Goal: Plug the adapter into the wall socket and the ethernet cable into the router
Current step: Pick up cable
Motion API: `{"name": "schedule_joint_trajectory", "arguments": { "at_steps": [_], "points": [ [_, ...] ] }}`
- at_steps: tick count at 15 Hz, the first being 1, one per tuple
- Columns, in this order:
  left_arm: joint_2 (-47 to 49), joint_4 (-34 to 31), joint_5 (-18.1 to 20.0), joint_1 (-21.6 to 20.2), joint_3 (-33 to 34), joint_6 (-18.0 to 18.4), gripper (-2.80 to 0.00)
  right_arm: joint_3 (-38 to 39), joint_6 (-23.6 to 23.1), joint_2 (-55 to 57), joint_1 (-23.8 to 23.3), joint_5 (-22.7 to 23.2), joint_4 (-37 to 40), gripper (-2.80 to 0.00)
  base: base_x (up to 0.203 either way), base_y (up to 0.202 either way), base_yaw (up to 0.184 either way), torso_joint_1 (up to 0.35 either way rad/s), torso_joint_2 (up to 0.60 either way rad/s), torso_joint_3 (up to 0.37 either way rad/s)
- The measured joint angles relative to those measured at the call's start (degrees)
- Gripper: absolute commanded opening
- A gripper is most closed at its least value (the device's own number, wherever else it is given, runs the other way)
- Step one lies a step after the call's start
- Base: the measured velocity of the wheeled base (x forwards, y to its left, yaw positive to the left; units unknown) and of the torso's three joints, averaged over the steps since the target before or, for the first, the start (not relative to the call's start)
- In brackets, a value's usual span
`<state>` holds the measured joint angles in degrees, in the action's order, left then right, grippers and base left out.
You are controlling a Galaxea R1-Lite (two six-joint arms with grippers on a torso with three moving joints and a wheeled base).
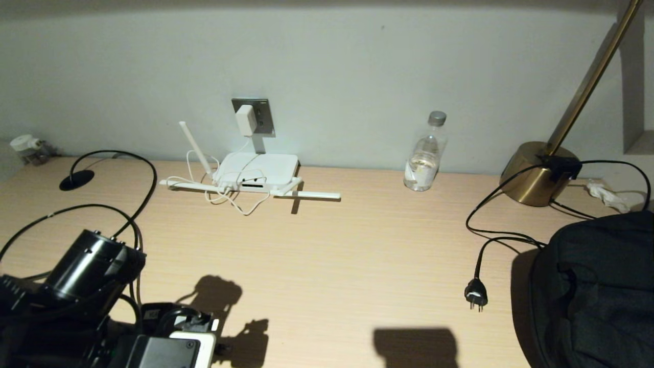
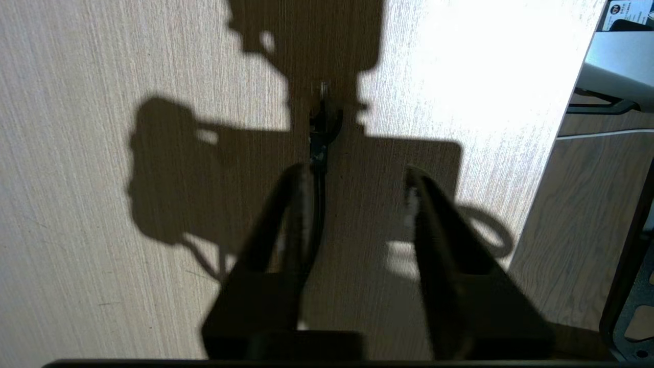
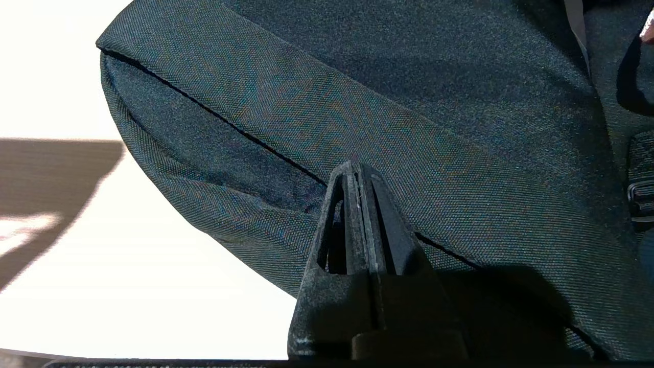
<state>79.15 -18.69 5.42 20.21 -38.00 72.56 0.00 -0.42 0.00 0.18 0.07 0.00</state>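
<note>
The white adapter (image 1: 245, 120) sits in the grey wall socket (image 1: 260, 113), and its thin white cord hangs down to the router (image 1: 257, 170) below. The router is a flat white box with stick antennas, lying on the desk against the wall. The black ethernet cable (image 1: 155, 179) loops from a desk hole toward my left arm (image 1: 92, 266) at the near left corner. In the left wrist view my left gripper (image 2: 357, 174) is open just above the desk. The cable runs along the inside of one finger (image 2: 299, 204), and its plug (image 2: 321, 115) lies just past the fingertips. My right gripper (image 3: 357, 171) is shut and empty over a black bag (image 3: 409, 102).
A water bottle (image 1: 426, 153) stands by the wall right of the router. A brass lamp base (image 1: 536, 174) is at the far right, with a black cord ending in a two-pin plug (image 1: 476, 295). The black bag (image 1: 598, 286) fills the near right corner. The desk's edge (image 2: 541, 168) lies beside the left gripper.
</note>
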Motion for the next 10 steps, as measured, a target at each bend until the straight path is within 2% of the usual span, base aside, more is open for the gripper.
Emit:
{"name": "schedule_joint_trajectory", "arguments": {
  "at_steps": [4, 10],
  "points": [
    [1.0, 0.1, -0.1, -0.3, 0.1, 0.1, 0.00, 0.0, 0.0, 0.0, 0.0, 0.1, 0.0, -2.80, 0.000, 0.000, 0.000, 0.000, 0.00, 0.000],
    [4.9, 3.5, 0.1, -0.4, -1.1, -0.1, 0.00, 0.0, 0.0, 0.0, 0.0, 0.0, 0.0, -2.80, 0.000, 0.000, 0.000, 0.000, 0.00, 0.000]
  ]
}}
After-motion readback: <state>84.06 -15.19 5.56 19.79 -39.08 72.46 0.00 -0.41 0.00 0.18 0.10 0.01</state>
